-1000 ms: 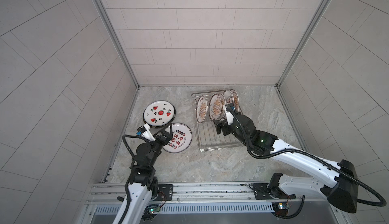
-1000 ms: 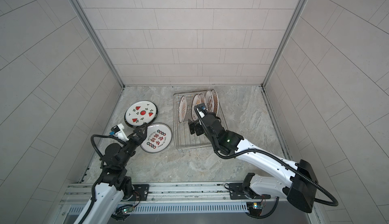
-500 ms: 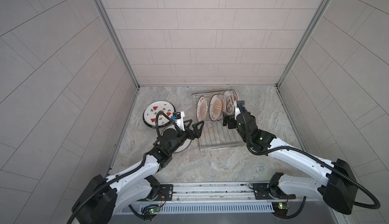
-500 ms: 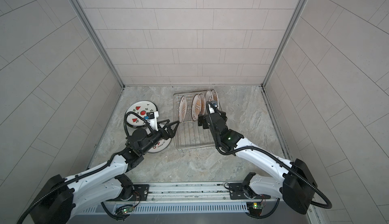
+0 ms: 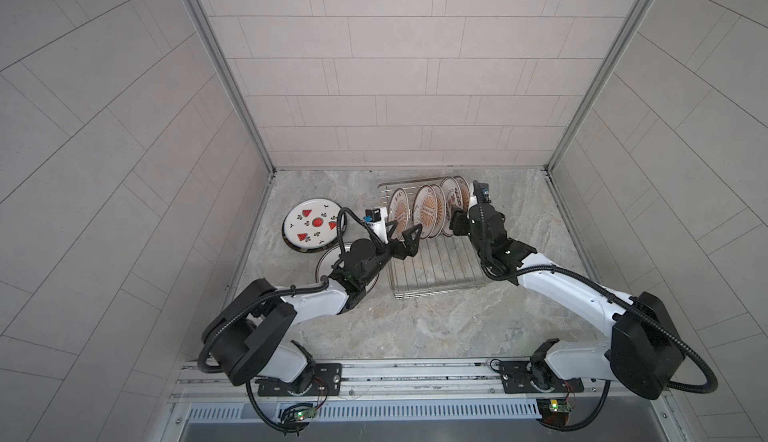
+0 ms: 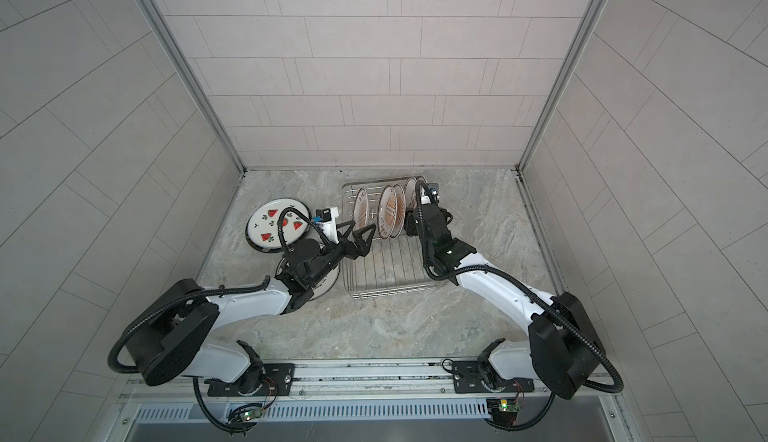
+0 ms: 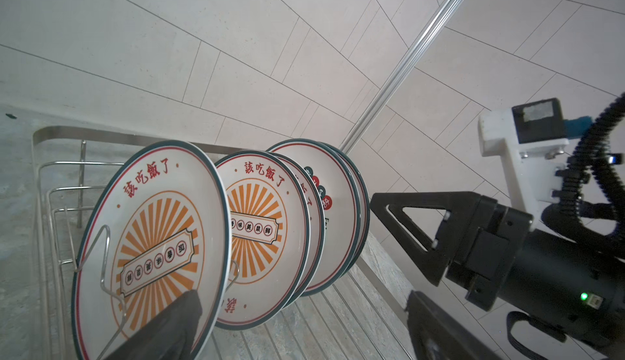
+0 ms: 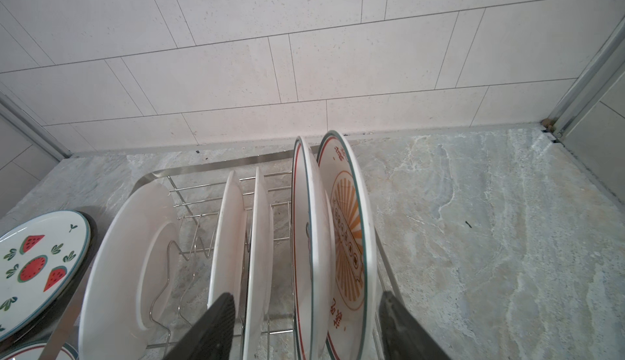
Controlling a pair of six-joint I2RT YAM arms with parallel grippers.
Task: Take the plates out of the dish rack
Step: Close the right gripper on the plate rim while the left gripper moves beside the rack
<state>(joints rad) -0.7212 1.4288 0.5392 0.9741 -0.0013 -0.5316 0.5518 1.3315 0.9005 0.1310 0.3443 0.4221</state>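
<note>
The silver wire dish rack [image 5: 436,288] holds several plates standing on edge, sunburst faces [image 5: 428,210] turned towards the left arm. My right gripper [image 8: 307,328] is open and straddles the rims of the three plates at the rack's right end [image 8: 348,240]; neither finger touches them. In both top views it sits at that end [image 5: 457,223] [image 6: 411,224]. My left gripper [image 5: 404,230] [image 7: 301,328] is open at the leftmost sunburst plate [image 7: 152,240], one finger [image 7: 169,328] in front of its face. A watermelon plate [image 5: 312,224] lies flat left of the rack.
A second flat plate [image 5: 326,262] lies mostly hidden under my left arm. The back wall rises just behind the rack, with a metal corner post [image 8: 588,81] to the right. Bare marble floor [image 5: 519,211] lies right of the rack.
My left arm has swung from beside the flat plates over to the rack's left end. My right gripper moved to the rightmost plates and its jaws narrowed somewhat.
</note>
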